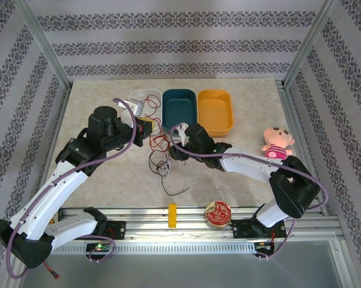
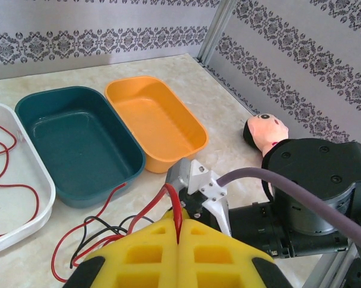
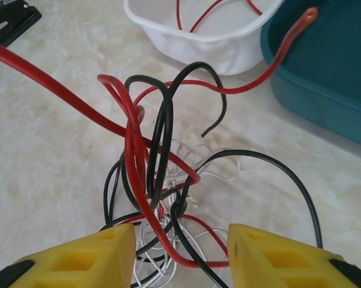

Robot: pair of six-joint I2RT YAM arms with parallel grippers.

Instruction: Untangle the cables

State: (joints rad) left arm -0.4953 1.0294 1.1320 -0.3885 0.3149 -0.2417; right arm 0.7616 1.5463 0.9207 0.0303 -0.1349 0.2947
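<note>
The cables [image 1: 160,158] lie in a small tangle of red, black and thin white wire on the table's middle, between the two grippers. My left gripper [image 2: 179,231] is shut on one red cable [image 2: 175,207], which rises out of the tangle and bends slackly into the yellow fingers. My right gripper [image 3: 180,240] hangs low over the knot [image 3: 162,192] with its yellow jaws apart. Red, black and white loops lie in the gap, and neither finger presses on them. A black strand [image 1: 175,189] trails toward the near edge.
A white tray [image 1: 145,97] holding loose red wire, a teal bin [image 1: 180,108] and an orange bin [image 1: 215,111] stand in a row behind the tangle. A pink doll [image 1: 278,143] lies at the right. A yellow block [image 1: 172,215] and a red tin [image 1: 218,214] sit at the near edge.
</note>
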